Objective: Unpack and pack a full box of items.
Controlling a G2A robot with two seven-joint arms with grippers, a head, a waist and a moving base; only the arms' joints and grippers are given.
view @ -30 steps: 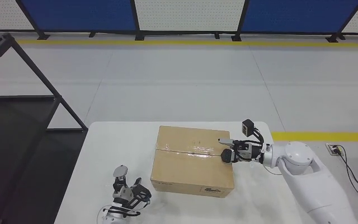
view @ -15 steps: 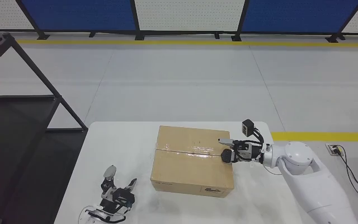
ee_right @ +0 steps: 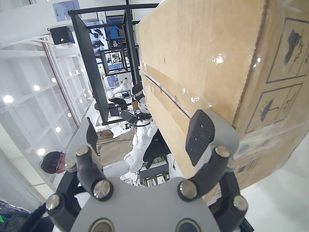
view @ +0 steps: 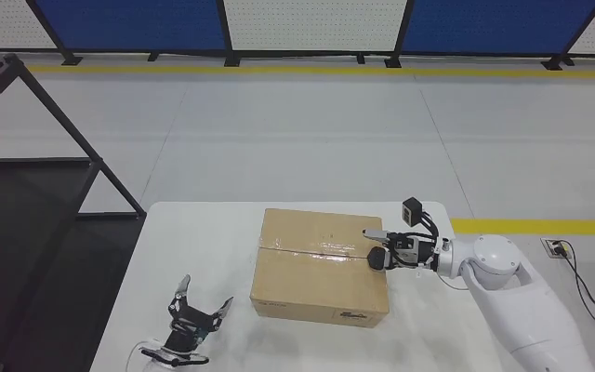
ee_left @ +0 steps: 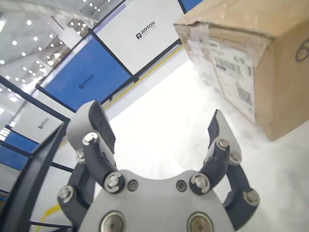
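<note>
Box (view: 321, 279) is set sealed at mid-counter (view: 186, 242); it is judged stiff, likely heavy, slick where taped, and best taken at the seam. The right end effector (view: 372, 247) is spread wide at its right top edge. The left end effector (ee_left: 157, 112) is held wide and empty, off its front corner.

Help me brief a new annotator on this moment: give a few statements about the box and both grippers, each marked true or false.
1. The cardboard box is closed, with a taped seam across its top. True.
2. The left gripper holds an item from the box. False: it is open and empty, beside the box and apart from it.
3. The right gripper is open at the box's end on the robot's right, by the top seam. True.
4. The box stands on the floor. False: it stands on the white table.
</note>
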